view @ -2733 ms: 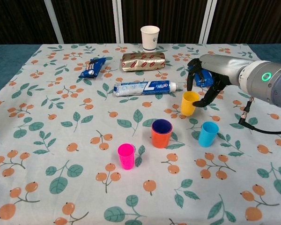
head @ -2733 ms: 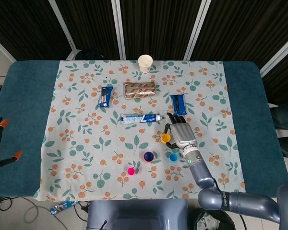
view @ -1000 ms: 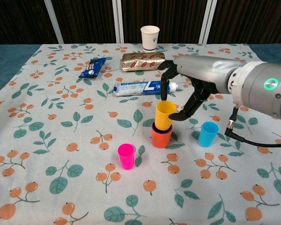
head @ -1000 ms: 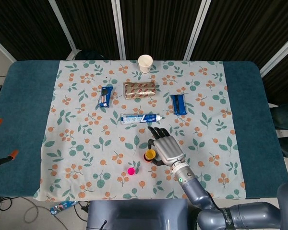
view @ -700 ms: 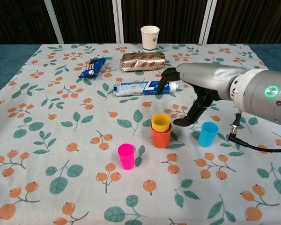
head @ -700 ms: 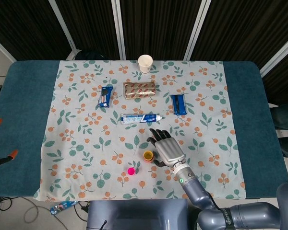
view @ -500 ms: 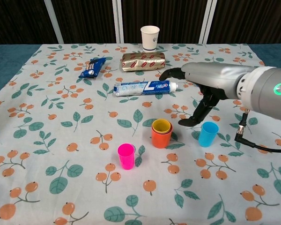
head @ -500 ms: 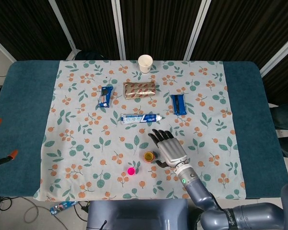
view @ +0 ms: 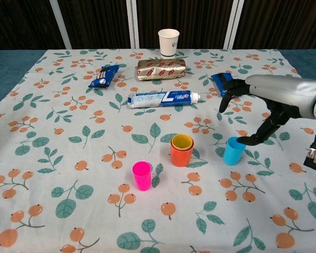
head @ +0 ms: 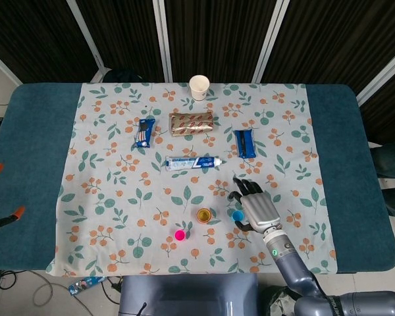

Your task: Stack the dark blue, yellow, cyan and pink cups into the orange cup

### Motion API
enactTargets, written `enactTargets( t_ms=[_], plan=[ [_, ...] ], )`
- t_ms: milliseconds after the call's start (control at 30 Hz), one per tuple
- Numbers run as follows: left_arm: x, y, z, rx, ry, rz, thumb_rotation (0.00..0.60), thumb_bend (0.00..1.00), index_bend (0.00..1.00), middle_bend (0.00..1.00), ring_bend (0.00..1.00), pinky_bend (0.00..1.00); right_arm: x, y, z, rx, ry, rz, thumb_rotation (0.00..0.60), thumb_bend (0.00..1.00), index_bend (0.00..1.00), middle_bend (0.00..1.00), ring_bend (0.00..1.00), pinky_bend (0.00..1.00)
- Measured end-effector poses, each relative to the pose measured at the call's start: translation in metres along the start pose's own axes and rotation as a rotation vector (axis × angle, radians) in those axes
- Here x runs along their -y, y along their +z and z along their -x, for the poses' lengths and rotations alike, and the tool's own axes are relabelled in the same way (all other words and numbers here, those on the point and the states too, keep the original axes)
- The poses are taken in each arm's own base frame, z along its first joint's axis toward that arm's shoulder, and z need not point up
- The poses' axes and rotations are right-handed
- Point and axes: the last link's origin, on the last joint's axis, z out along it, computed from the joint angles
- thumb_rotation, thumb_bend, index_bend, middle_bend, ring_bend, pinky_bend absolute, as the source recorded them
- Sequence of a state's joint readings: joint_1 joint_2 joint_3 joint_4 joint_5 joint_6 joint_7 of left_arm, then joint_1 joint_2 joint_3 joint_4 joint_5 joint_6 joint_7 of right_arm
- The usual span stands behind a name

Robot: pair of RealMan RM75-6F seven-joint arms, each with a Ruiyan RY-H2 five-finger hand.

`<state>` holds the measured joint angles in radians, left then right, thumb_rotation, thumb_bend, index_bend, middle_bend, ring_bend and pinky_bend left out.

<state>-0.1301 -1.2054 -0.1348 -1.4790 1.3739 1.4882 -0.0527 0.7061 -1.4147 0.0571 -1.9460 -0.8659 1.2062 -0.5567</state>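
The orange cup [view: 181, 153] stands upright near the middle of the flowered tablecloth [view: 52, 137], with the yellow cup [view: 181, 142] nested inside it so that only the yellow rim shows above the orange one; the dark blue cup cannot be seen in either view. The pink cup [view: 141, 175] stands apart, nearer the robot and toward its left. The cyan cup [view: 234, 151] stands on the other side, with a thumb tip of the right hand [view: 255, 110] at its rim; the hand's fingers are spread and hold nothing. The left hand shows only at the left edge of the head view.

Farther back lie a toothpaste tube [view: 160, 98], a blue snack packet [view: 104, 75], a brown foil packet [view: 160, 69], a second blue packet [view: 221, 81] partly behind the right hand's fingers, and a white paper cup [view: 168, 42] at the far edge. Nothing stands between the cups.

A second ago the right hand held the yellow cup over the orange one; it has since let go and moved across to the cyan cup.
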Motion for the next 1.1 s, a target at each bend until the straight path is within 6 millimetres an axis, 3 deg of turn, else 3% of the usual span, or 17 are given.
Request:
enactTargets(
  t_ms=[500,1100],
  plan=[
    [0.0,0.0,0.001,0.008,0.005,0.001,0.6,0.12,0.11,0.01,0.0,0.0,-0.021,0.001,0.027,0.014,0.022,0.036,0.6,0.35,0.38,0.0,0.02,0.11],
    [0.0,0.001,0.003,0.019,0.008,0.003,0.6,0.12,0.11,0.01,0.0,0.0,-0.018,0.007,0.029,0.003,0.045,0.032,0.6,0.35,0.44,0.0,0.02,0.12]
  ],
)
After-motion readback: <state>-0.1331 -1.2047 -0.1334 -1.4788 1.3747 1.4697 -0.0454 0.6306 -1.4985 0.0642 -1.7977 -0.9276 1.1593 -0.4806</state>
